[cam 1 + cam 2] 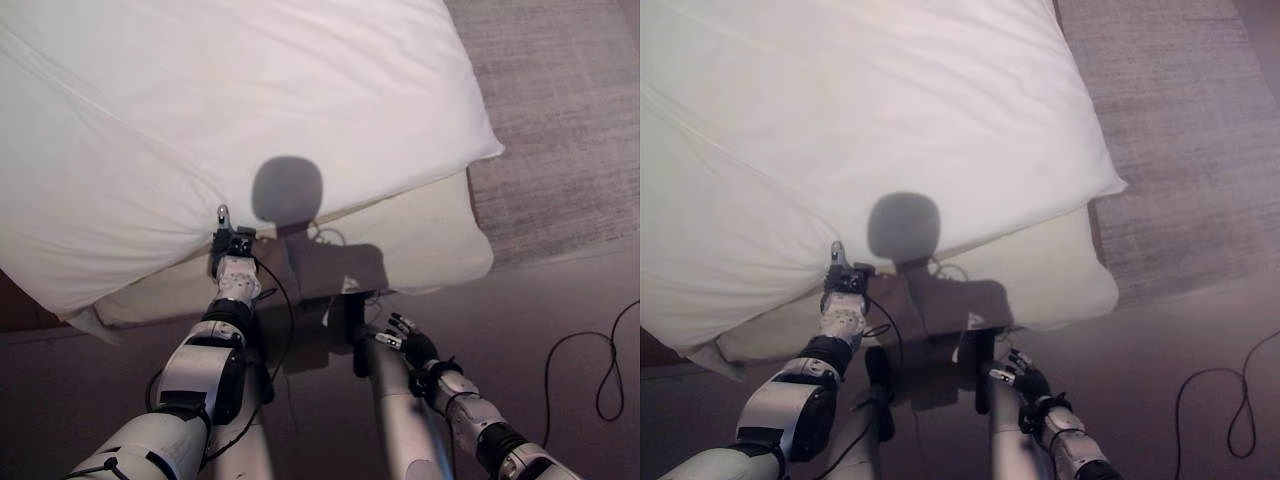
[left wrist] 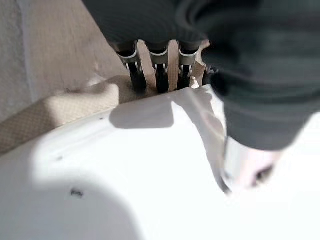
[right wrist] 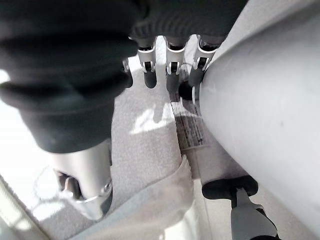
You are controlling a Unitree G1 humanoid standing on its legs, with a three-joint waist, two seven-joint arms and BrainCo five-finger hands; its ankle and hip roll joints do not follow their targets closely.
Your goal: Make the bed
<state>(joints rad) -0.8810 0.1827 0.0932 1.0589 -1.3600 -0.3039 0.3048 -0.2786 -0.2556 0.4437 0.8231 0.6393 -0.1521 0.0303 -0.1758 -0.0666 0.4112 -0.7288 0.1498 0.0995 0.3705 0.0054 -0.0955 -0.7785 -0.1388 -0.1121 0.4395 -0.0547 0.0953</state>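
White duvet (image 1: 200,110) edge lies at the left robot hand (image 1: 232,243) over the mattress (image 1: 420,235); right robot hand (image 1: 405,340) hangs loose, empty.

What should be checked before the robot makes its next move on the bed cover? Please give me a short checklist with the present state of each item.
1. Left robot hand is at the near edge of the white duvet: ok.
2. Left robot hand has a firm grip on the duvet: cannot tell; in the left wrist view the fingers reach past the cloth edge, and their tips are hidden.
3. Right robot hand is engaged with the bedding: not ok; it hangs low beside the bed, fingers relaxed, holding nothing.
4. Duvet covers the mattress: not ok; the mattress corner is bare below the duvet's edge.
5. Duvet lies smooth: not ok; a long crease runs across its left side.
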